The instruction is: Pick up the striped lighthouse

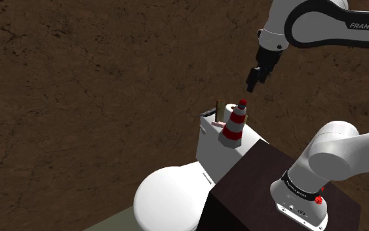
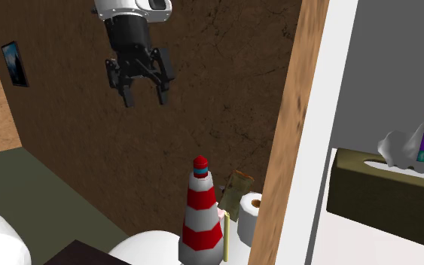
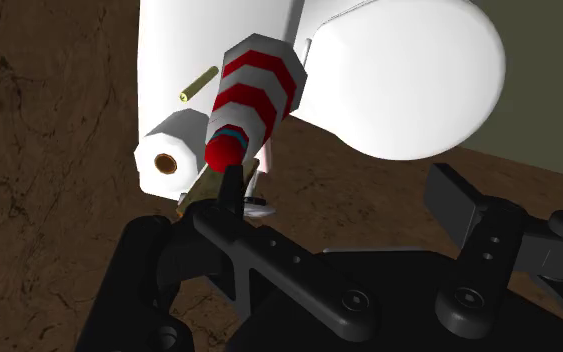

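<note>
Red-and-white striped lighthouse (image 1: 234, 125) (image 2: 200, 211) (image 3: 249, 105) stood upright on top of white toilet tank (image 1: 209, 147), just beside paper roll (image 2: 249, 214) (image 3: 169, 160). Hand (image 1: 250, 87) (image 2: 144, 98) (image 3: 337, 185) hovered above lighthouse, apart from it, fingers spread wide, gripping nothing. Brown wall (image 2: 225, 68) rose behind tank.

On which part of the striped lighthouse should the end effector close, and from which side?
Probably from above, closing on the upper stripes. The lighthouse stands upright and narrows toward its red top, so that part fits the open end effector better than the wide base. A paper roll and a thin yellow stick stand close beside the base, so a low sideways approach looks crowded.
</note>
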